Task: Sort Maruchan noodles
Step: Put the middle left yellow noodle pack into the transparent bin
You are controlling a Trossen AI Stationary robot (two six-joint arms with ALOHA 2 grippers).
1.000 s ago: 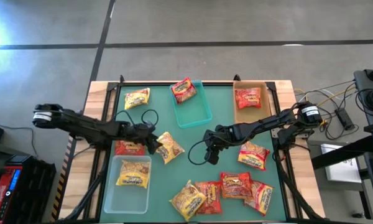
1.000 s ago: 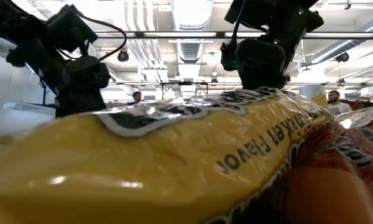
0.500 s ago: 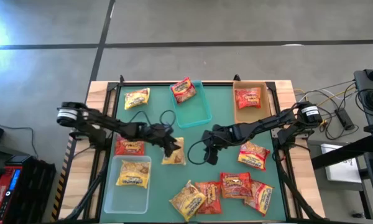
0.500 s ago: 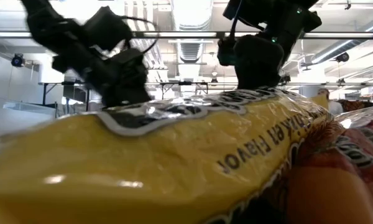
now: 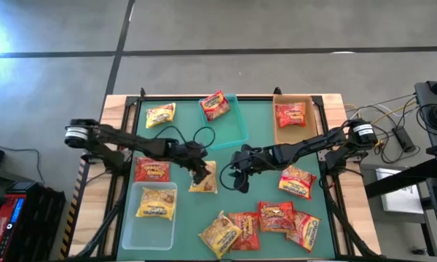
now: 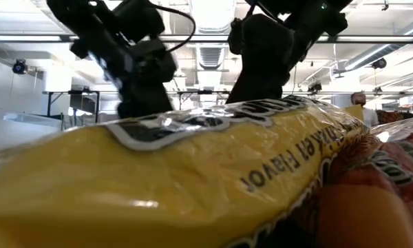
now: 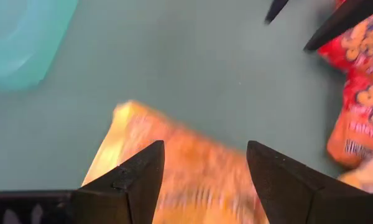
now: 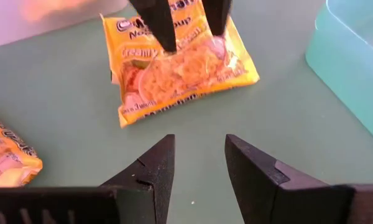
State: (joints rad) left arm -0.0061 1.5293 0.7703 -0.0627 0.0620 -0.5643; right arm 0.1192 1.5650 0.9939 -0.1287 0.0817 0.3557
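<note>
My worry here is a pinch that slides: the left gripper (image 5: pixel 202 175) sits right over the yellow packet (image 5: pixel 202 177) with its fingers about half open, and the crinkly wrapper could skate across the desk (image 5: pixel 262 142) or buckle if the fingers close off-centre. I can't be sure the tips are touching the wrapper; the left wrist view is too smeared to tell.

A second risk is the two arms meeting. The right gripper (image 5: pixel 239 177) is just beside that same packet, on the side away from the clear bin (image 5: pixel 151 215), fingers parted and holding nothing. If both close in together they could clash or drag the packet between them.

The left arm reaches low and long across the desk from its own side, passing just beyond a red packet (image 5: pixel 152 171) on the way to the yellow packet. The right arm stretches in from its side, wrist angled toward the yellow packet.

Other packets lie well apart from it: one in the teal bin (image 5: pixel 227 120), one in the tan bin (image 5: pixel 292 116), one in the clear bin, and a cluster (image 5: pixel 262 222) near the front edge.
</note>
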